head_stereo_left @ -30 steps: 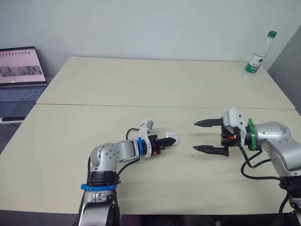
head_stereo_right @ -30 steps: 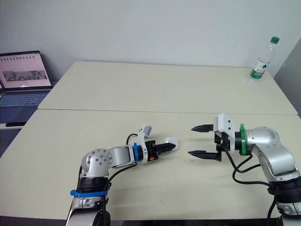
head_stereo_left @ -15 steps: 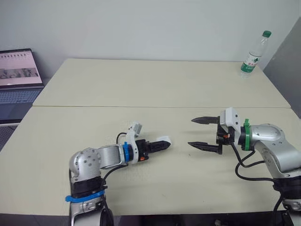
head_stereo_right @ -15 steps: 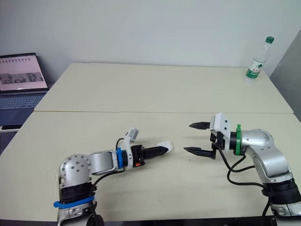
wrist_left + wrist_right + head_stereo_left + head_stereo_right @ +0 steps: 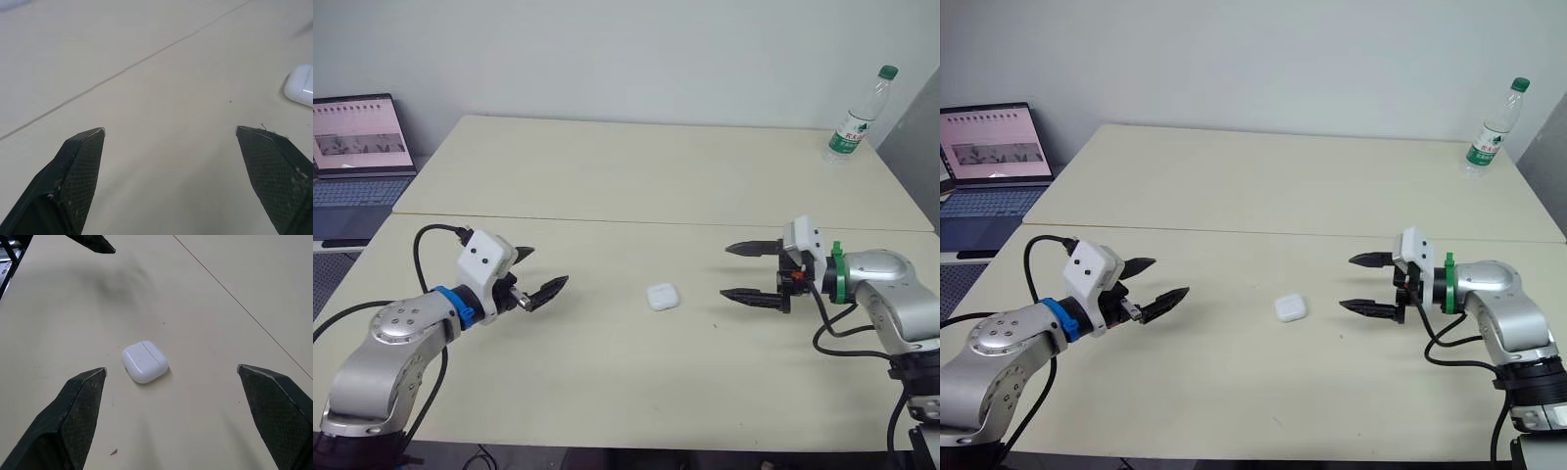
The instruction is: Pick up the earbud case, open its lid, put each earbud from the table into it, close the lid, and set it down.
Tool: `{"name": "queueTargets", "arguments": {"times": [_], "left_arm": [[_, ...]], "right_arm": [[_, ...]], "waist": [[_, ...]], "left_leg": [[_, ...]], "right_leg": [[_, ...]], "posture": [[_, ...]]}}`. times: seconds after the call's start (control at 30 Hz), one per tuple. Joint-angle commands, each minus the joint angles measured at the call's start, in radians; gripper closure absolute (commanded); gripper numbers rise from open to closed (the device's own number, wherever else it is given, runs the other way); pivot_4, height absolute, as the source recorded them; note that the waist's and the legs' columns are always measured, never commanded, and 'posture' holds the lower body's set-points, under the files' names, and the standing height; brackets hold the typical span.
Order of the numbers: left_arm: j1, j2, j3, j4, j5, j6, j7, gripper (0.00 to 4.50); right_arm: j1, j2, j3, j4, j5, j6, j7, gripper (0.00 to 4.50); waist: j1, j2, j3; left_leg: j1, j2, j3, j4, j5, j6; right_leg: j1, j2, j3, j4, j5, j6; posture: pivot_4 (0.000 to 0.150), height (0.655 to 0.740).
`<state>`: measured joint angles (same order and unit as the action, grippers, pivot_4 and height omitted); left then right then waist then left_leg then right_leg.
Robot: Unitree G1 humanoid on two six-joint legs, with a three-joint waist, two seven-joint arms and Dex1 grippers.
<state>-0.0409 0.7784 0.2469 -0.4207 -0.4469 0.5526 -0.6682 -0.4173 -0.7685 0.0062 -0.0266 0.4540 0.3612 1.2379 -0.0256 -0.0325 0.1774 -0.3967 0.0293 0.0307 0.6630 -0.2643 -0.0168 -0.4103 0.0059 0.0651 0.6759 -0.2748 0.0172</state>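
Left tool (image 5: pixel 548 265) has let go of the earbud case (image 5: pixel 661 296) and drawn back toward the robot's left. Half a second ago it was clamped on the case near the middle of the counter (image 5: pixel 626 186). Its two fingers now stand spread wide, holding nothing, well apart from the case.

Case lies flat on the near panel of the counter, touched by neither tool. Lid is shut, with its seam line visible in the right wrist view. The case sits between the two tools, nearer the right one.

Right tool (image 5: pixel 724 271) holds much the same station as before: fingers spread wide, empty, tips pointing at the case and short of it.

Laptop (image 5: pixel 357 147) at far left and bottle (image 5: pixel 858 116) at the far right corner stand as before.
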Motion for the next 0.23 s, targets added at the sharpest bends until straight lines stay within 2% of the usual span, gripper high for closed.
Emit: {"name": "queueTargets", "arguments": {"times": [0.03, 0.23], "left_arm": [[0.003, 0.020, 0.070, -0.021, -0.040, -0.031, -0.054, 0.01], [0.006, 0.031, 0.085, -0.008, -0.075, -0.025, -0.120, 0.01]], "right_arm": [[-0.027, -0.023, -0.048, -0.043, 0.037, 0.034, 0.000, 0.00], [-0.046, -0.030, -0.053, -0.041, 0.044, 0.076, -0.003, 0.00]], "waist": [[-0.003, 0.000, 0.000], [-0.006, 0.000, 0.000]], "left_leg": [[0.000, 0.000, 0.000, 0.000, 0.000, 0.000], [0.001, 0.001, -0.002, 0.000, 0.000, 0.000]], "right_leg": [[0.000, 0.000, 0.000, 0.000, 0.000, 0.000], [0.000, 0.001, -0.002, 0.002, 0.000, 0.000]], "posture": [[0.150, 0.7400], [0.150, 0.7400]]}}
